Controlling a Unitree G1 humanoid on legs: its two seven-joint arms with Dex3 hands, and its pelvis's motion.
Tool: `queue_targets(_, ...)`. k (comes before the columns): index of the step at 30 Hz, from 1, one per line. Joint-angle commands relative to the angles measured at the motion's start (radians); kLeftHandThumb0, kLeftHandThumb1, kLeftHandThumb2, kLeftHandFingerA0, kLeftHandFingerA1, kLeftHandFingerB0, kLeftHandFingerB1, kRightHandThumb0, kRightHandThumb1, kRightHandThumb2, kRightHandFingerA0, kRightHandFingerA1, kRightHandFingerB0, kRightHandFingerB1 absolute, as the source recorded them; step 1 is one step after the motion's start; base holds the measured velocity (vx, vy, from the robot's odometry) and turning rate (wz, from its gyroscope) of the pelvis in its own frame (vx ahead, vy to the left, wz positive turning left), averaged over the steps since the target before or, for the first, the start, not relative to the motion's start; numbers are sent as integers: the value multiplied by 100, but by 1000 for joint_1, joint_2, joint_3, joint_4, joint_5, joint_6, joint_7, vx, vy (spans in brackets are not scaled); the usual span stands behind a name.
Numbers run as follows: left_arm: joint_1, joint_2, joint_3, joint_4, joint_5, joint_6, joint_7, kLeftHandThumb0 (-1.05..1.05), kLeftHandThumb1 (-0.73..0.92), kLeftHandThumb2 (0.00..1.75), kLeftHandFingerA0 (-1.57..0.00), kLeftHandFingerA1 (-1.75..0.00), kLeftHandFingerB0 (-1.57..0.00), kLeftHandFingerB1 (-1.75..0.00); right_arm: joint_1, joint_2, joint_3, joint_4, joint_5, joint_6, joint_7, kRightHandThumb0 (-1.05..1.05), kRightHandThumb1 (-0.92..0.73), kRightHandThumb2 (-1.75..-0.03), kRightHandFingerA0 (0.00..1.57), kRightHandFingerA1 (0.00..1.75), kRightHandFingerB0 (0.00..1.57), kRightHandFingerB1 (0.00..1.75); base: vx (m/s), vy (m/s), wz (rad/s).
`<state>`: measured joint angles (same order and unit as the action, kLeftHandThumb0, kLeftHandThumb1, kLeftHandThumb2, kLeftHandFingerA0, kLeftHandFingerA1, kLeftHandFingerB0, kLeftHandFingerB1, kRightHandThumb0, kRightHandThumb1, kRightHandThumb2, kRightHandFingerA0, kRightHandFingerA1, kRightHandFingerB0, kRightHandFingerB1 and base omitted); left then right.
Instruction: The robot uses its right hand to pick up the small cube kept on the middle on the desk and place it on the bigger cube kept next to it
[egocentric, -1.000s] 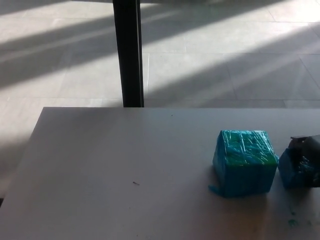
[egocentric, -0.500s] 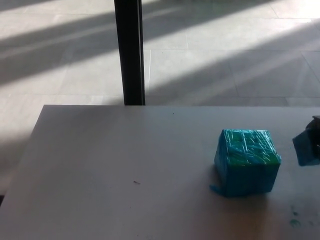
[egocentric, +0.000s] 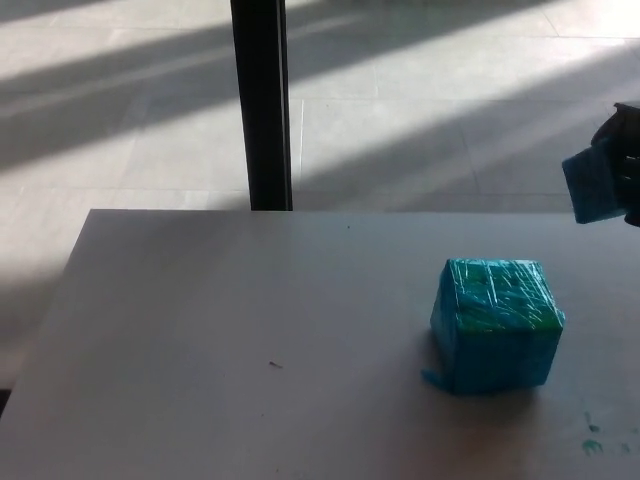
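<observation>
One right hand (egocentric: 628, 150) grips the small cube (egocentric: 592, 187) above the unlabelled bigger cube (egocentric: 495, 322).

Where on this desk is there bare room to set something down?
The desk is bare from its left edge across to the big cube, save a tiny speck. Behind the cube is also free. The right edge is tighter: the right robot hand holds the small cube above it.

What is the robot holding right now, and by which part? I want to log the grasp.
The right hand holds the small cube by its right side at the picture's edge; the exact finger contact is cut off. The left hand is out of view.
</observation>
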<state>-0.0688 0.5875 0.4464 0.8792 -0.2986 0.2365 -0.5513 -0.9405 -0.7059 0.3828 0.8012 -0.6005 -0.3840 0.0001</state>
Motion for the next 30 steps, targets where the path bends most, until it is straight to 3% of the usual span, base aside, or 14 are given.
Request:
queue_targets(1, 15, 19, 7, 6, -5, -12, -9, -74, 83, 65, -30, -42, -22, -34, 17, 30, -45, -138, 174, 45, 325, -18, -62, -91, 92, 146, 90, 108, 0, 0, 0)
queue_targets(2, 18, 18, 9, -2, -8, -5, -9, -73, 82, 65, -29, -41, -22, -34, 24, 37, -45, -148, 189, 46, 343, -17, -62, -91, 95, 140, 92, 98, 0, 0, 0)
queue_targets(4, 15, 17, 14, -2, -14, 0, -10, -73, 82, 65, -29, -42, -22, -34, 32, 45, -46, -174, 208, 62, 379, -16, -61, -91, 94, 138, 92, 98, 0, 0, 0)
queue_targets(9, 12, 16, 13, 3, -12, -4, -7, -73, 82, 65, -29, -43, -22, -34, 71, 68, -22, -258, 240, 121, 488, -19, -62, -94, 91, 150, 87, 119, 0, 0, 0)
queue_targets(12, 11, 20, 13, 5, -10, -5, -5, -72, 83, 65, -29, -42, -22, -34, 80, 73, -19, -274, 238, 136, 511, -19, -60, -98, 90, 147, 87, 112, 0, 0, 0)
queue_targets(17, 11, 20, 19, -5, -17, 6, -1, -74, 81, 64, -29, -44, -22, -35, 98, 71, -5, -297, 224, 111, 537, -19, -60, -99, 89, 150, 87, 116, 0, 0, 0)
queue_targets(18, 12, 19, 20, -7, -18, 7, -1, -75, 64, 99, -22, -53, -14, -46, 100, 72, -4, -302, 224, 116, 545, -18, -60, -99, 88, 148, 87, 116, 0, 0, 0)
queue_targets(20, 16, 20, 19, -11, -17, 6, -4, -75, 64, 99, -22, -53, -14, -46, 108, 74, -8, -315, 223, 127, 556, -18, -60, -99, 88, 148, 87, 116, 0, 0, 0)
queue_targets(21, 16, 20, 20, -12, -19, 7, -6, -73, 82, 64, -27, -43, -19, -34, 113, 76, -6, -322, 221, 126, 560, -18, -60, -99, 88, 150, 87, 116, 0, 0, 0)
queue_targets(22, 17, 19, 23, -12, -22, 5, -8, -74, 65, 98, -21, -53, -11, -45, 115, 76, -1, -336, 214, 138, 574, -18, -62, -97, 87, 151, 86, 114, 0, 0, 0)
queue_targets(23, 17, 18, 23, -16, -22, 11, -2, -72, 82, 65, -26, -42, -18, -33, 117, 77, 7, -351, 205, 151, 587, -18, -62, -96, 84, 154, 83, 116, 0, 0, 0)
queue_targets(27, 13, 19, 20, -7, -18, 1, -5, -74, 82, 65, -28, -44, -18, -33, 126, 78, 30, -354, 170, 110, 590, -21, -59, -97, 85, 154, 86, 111, 0, 0, 0)
queue_targets(28, 12, 20, 21, -8, -18, 1, -6, -74, 64, 98, -22, -53, -11, -45, 128, 78, 31, -362, 164, 119, 595, -21, -60, -95, 86, 146, 87, 103, 0, 0, 0)
queue_targets(30, 12, 23, 21, -9, -19, 4, -12, -74, 65, 98, -21, -52, -11, -45, 133, 82, 35, -368, 155, 127, 601, -21, -60, -95, 86, 146, 88, 102, 0, 0, 0)
